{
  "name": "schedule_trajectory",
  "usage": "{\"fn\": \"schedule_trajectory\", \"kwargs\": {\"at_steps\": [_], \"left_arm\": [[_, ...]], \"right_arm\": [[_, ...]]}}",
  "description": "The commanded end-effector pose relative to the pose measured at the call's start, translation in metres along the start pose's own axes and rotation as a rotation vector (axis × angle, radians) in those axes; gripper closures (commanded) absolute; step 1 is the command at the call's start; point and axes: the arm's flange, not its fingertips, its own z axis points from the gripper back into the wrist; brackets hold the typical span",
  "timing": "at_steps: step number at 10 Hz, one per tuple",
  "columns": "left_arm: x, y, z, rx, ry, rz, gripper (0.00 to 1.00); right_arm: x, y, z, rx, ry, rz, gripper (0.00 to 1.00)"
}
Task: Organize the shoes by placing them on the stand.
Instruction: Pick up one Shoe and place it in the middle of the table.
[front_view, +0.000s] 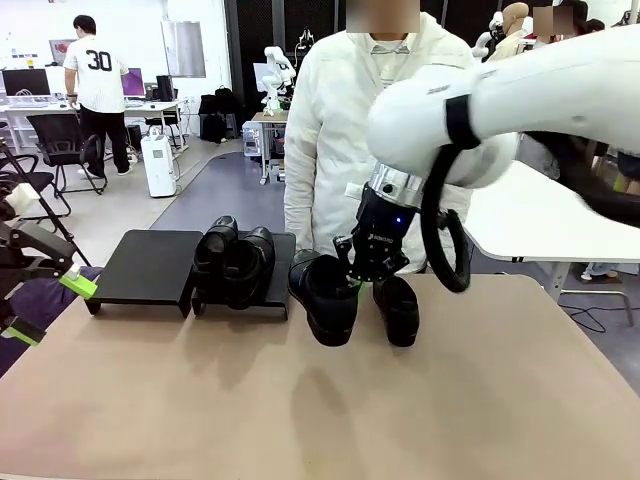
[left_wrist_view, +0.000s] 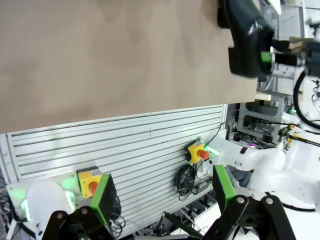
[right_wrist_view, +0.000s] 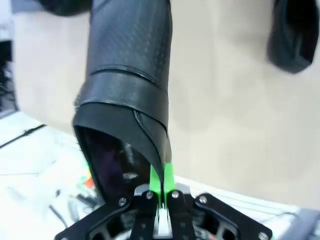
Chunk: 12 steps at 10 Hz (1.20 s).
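You have the left gripper (left_wrist_view: 162, 192) spread wide, facing the edge of the tan table (left_wrist_view: 115, 55); a black shoe (left_wrist_view: 247, 42) hangs there, seemingly pinched by the right gripper (left_wrist_view: 267, 56).

Bright, even ceiling light fills the front view. The table (front_view: 300, 400) carries only faint, soft-edged shadows, falling from the shoes (front_view: 330, 300) toward its near edge, and the leather shows small glints. The right arm (front_view: 520, 90), close to the lens, is almost washed out to plain white. In the right wrist view the held shoe (right_wrist_view: 127, 75) looks soft, and the table behind it is blurred. The left wrist view's wide lens bows the slatted panel (left_wrist_view: 125, 145); green light tints the white dome (left_wrist_view: 47, 200).
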Motion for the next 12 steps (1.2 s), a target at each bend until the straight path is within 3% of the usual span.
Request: {"fn": "schedule_trajectory", "kwargs": {"at_steps": [1,2,4,5,10,11,12], "left_arm": [[0.000,0.001,0.004,-0.009,0.005,-0.004,0.00],[0.000,0.001,0.004,-0.009,0.005,-0.004,0.00],[0.000,0.001,0.004,-0.009,0.005,-0.004,0.00],[0.000,0.001,0.004,-0.009,0.005,-0.004,0.00],[0.000,0.001,0.004,-0.009,0.005,-0.004,0.00],[0.000,0.001,0.004,-0.009,0.005,-0.004,0.00],[0.000,0.001,0.004,-0.009,0.005,-0.004,0.00]], "right_arm": [[-0.082,0.002,0.007,0.139,-0.359,-0.211,1.00],[-0.107,-0.004,0.017,0.189,-0.503,-0.274,1.00],[-0.114,-0.032,0.041,0.237,-0.564,-0.353,1.00],[-0.097,-0.014,0.027,0.203,-0.352,-0.275,1.00],[-0.097,-0.014,0.027,0.203,-0.352,-0.275,1.00],[-0.102,-0.018,0.014,0.197,-0.336,-0.308,1.00],[-0.106,0.001,-0.003,0.100,-0.253,-0.265,1.00]]}}
